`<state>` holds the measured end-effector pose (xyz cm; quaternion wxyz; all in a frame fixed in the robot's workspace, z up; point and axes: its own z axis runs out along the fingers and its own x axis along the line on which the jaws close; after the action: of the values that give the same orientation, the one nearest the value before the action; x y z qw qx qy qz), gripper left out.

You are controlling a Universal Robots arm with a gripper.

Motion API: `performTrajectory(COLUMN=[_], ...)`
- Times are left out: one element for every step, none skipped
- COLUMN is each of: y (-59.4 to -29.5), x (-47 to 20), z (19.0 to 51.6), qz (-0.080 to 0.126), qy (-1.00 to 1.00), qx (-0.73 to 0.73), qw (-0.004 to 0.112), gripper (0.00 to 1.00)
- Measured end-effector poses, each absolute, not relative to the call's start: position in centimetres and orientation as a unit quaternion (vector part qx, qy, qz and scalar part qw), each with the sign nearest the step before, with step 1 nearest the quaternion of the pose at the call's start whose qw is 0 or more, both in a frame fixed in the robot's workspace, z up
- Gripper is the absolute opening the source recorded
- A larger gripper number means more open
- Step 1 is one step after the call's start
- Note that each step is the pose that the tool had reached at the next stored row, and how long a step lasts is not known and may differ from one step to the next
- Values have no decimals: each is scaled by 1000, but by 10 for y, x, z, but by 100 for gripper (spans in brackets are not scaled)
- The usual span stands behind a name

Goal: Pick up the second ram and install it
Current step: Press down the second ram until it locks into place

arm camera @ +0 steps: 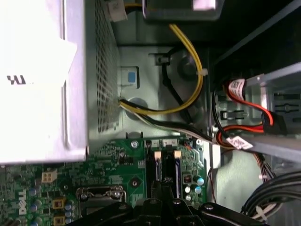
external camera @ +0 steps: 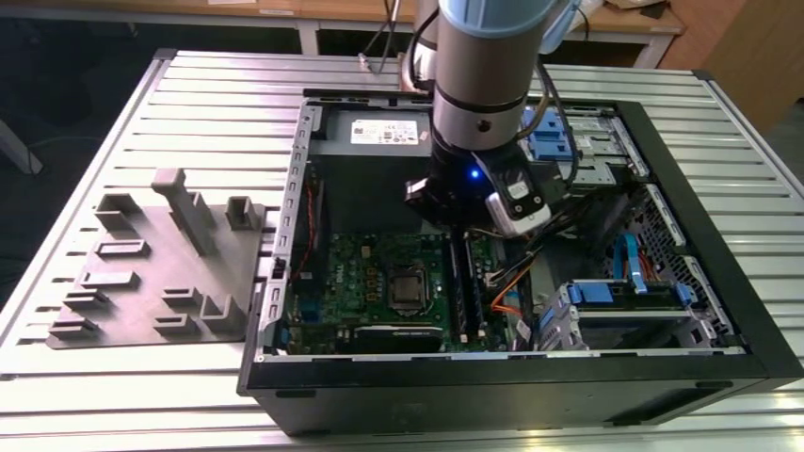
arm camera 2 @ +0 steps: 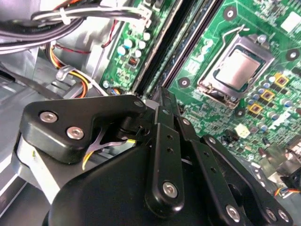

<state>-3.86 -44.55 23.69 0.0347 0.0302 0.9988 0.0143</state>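
Note:
My gripper (external camera: 469, 229) hangs inside the open computer case (external camera: 703, 282), at the far end of the black memory slots on the green motherboard (external camera: 364, 273). In the second wrist view its fingers (arm camera 2: 162, 96) are drawn together, directly over the end of a narrow dark green-blue stick, the second ram (arm camera 2: 175, 47), which lies lengthwise in a slot. In the first wrist view the gripper (arm camera: 162, 186) sits above the same ram (arm camera: 158, 165), beside a second filled slot (arm camera: 178, 165). I cannot tell whether the tips touch the stick.
The processor socket (arm camera 2: 235, 70) lies beside the slots. The grey power supply (external camera: 377, 132) fills the case's far corner, with yellow and red cables (arm camera: 188, 94) close by. Blue drive brackets (external camera: 628, 273) stand at the exterior view's right. A grey parts stand (external camera: 151, 264) sits outside the case.

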Motion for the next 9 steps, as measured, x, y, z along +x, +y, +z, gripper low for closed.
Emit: performTrajectory(y=[-447, -449, -450, -452, -453, -454, -456, -457, -458], x=[-39, -39, -39, -39, -39, -39, -39, -39, -39], z=[237, 237, 237, 237, 237, 237, 237, 237, 237], qz=[14, 14, 14, 14, 14, 14, 14, 14, 14], qy=[999, 999, 999, 999, 999, 999, 999, 999, 999], qx=[30, 30, 30, 30, 30, 30, 30, 30, 30], qw=[35, 35, 35, 35, 35, 35, 35, 35, 35], gripper=[7, 7, 7, 7, 7, 7, 7, 7, 7])
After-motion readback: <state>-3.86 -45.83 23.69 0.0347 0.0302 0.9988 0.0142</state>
